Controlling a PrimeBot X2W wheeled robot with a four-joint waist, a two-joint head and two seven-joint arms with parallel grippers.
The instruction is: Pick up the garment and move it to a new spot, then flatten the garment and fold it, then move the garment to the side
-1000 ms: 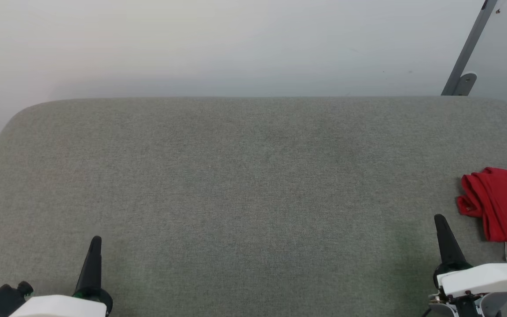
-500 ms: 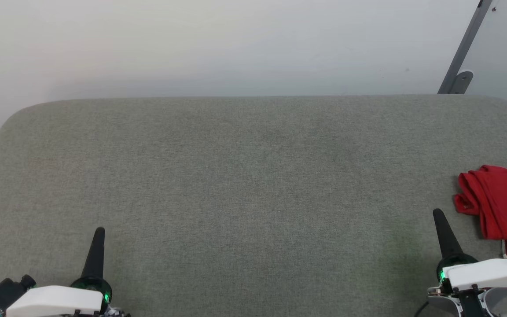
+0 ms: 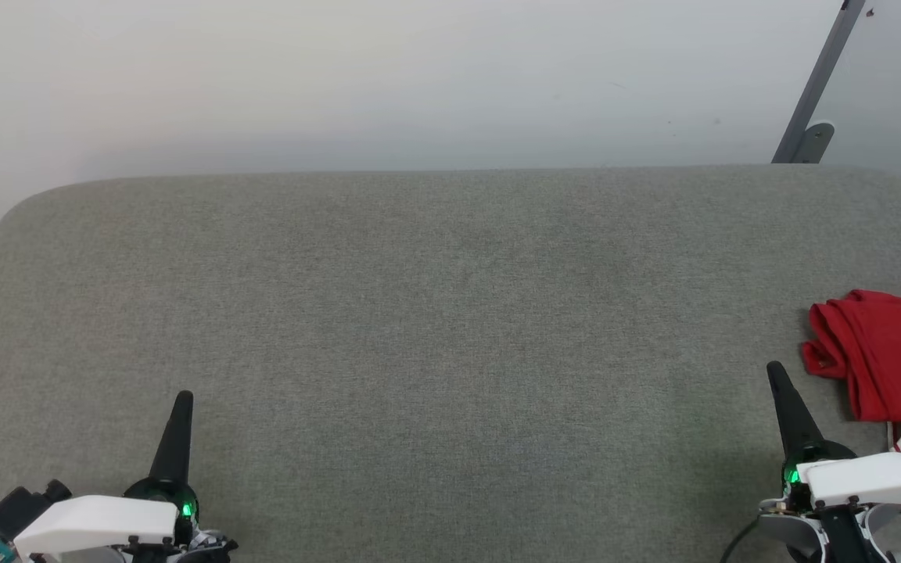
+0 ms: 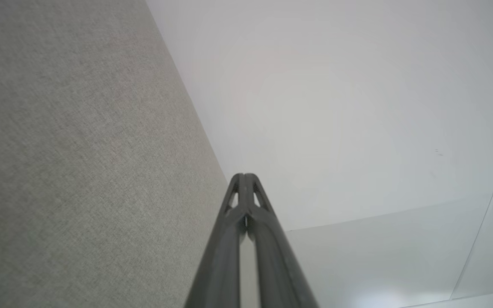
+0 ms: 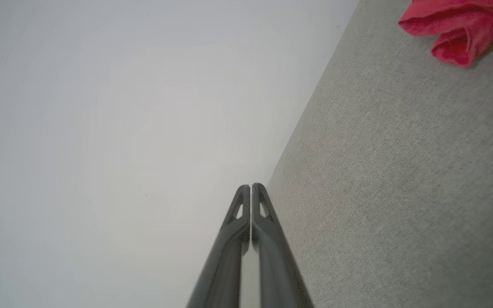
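Note:
The garment [image 3: 884,356] lies bunched in red folds at the right edge of the grey fabric table [image 3: 435,313], cut off by the frame; a bit of white shows at its lower side. In the right wrist view a red fold of the garment [image 5: 456,25] sits at the top right corner. My right gripper [image 3: 773,369] is shut, its tip just left of the garment and apart from it; its fingers [image 5: 250,188] press together, holding nothing. At the lower left my left gripper [image 3: 184,397] is shut and empty, fingers [image 4: 244,176] closed, far from the garment.
A white wall [image 3: 419,78] rises behind the table's far edge. A grey metal post with a bracket [image 3: 810,117] stands at the back right. The table's rounded left corner [image 3: 20,203] marks its far left limit.
The head camera has shifted a little, so the table and garment sit slightly upper-left in view. Both grippers show a bit higher in the frame. Both stay shut.

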